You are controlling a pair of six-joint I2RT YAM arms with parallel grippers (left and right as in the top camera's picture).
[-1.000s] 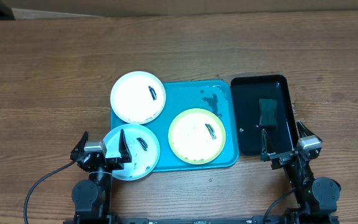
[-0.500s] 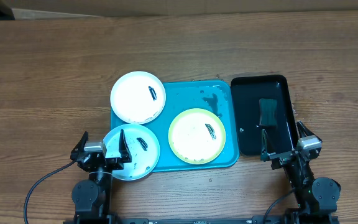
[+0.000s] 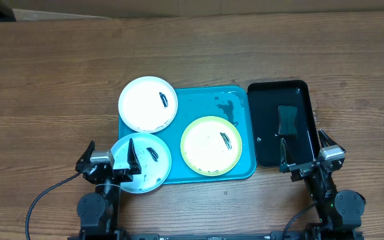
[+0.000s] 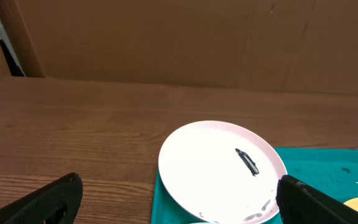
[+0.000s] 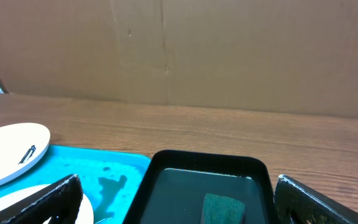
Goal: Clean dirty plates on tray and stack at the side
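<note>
Three plates, each with a small dark smear, none stacked yet. White plate (image 3: 148,104) at the far left, hanging over the corner of the blue tray (image 3: 195,100) onto the bench (image 3: 59,73). Blue-rimmed plate (image 3: 145,163) at the near left, also partly off the tray edge and partly under the left end effector (image 3: 110,157). Green-rimmed plate (image 3: 211,145) fully on the tray, at the near right. Probably laid apart like this, with no overlap, for easy reach one by one.

Wet marks (image 3: 227,107) on the far part of the tray. Just right of it, touching or almost touching, a black tray (image 3: 265,100) with a dark green sponge (image 3: 287,120) inside. Likely put there as the wiping tool, directly in front of the right end effector (image 3: 305,155).

Both end effectors released, spread wide, grasping nothing, held raised above the near edge of the bench. Judged as the very start of the work: sponge untouched, bench to the left of the tray a likely place for the stack.
</note>
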